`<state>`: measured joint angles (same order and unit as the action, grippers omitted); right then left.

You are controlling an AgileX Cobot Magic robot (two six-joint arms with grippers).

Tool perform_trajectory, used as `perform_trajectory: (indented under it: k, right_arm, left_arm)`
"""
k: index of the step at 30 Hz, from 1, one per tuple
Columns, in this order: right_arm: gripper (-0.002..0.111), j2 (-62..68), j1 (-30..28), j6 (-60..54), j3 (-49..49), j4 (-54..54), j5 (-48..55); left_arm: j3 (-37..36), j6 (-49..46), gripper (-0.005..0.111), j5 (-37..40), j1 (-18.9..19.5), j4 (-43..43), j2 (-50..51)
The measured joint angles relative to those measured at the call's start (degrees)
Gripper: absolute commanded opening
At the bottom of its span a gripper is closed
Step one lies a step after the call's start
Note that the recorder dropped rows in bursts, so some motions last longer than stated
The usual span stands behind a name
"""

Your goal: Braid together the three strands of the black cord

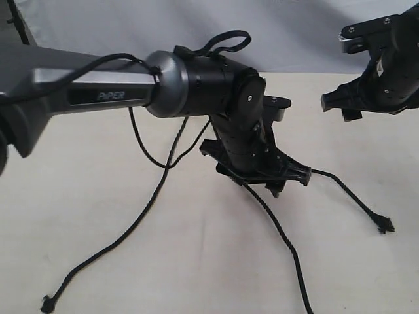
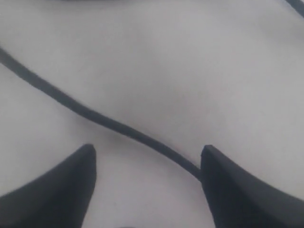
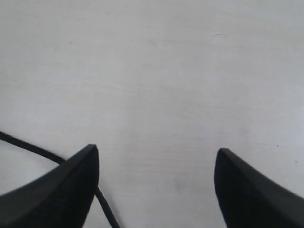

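Three strands of the black cord fan out over the pale table from under my left arm. One strand (image 1: 118, 239) runs to the near left and ends in a frayed knot (image 1: 47, 304). The middle strand (image 1: 281, 239) runs toward the front edge. The third strand (image 1: 350, 196) ends in a knot (image 1: 385, 226) at the right. The joined end is hidden behind the arm. My left gripper (image 1: 265, 183) hangs low over the table, open; a strand (image 2: 95, 114) crosses in front of its fingertips (image 2: 147, 152) and passes behind one finger. My right gripper (image 1: 344, 108) is raised at the far right, open and empty (image 3: 154, 152), with a strand (image 3: 28, 148) beside one finger.
The left arm's grey link (image 1: 98, 85) spans the left half of the exterior view above the table (image 1: 196, 261). A thin black line (image 1: 154, 157) sags beneath it; I cannot tell whether it is cable or cord. A pale wall (image 1: 294, 33) stands behind the table.
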<state>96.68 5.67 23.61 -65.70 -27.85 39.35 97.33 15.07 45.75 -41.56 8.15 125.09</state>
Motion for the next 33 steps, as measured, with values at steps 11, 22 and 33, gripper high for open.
perform_trajectory:
  k: [11, 22, 33]
  right_arm:
    - [0.065, 0.0, 0.0, 0.41, 0.0, 0.0, -1.1]
    - [0.065, 0.0, 0.0, 0.58, 0.0, 0.0, -1.58]
    - [0.065, 0.0, 0.0, 0.88, 0.0, 0.0, -2.02]
  left_arm:
    - [10.76, 1.09, 0.05, 7.75, -0.6, 0.0, 9.56]
    - [12.34, 0.51, 0.0, 12.29, -0.72, -1.92, 10.92]
    - [12.17, -1.36, 0.0, 23.18, -1.06, -17.36, 10.28]
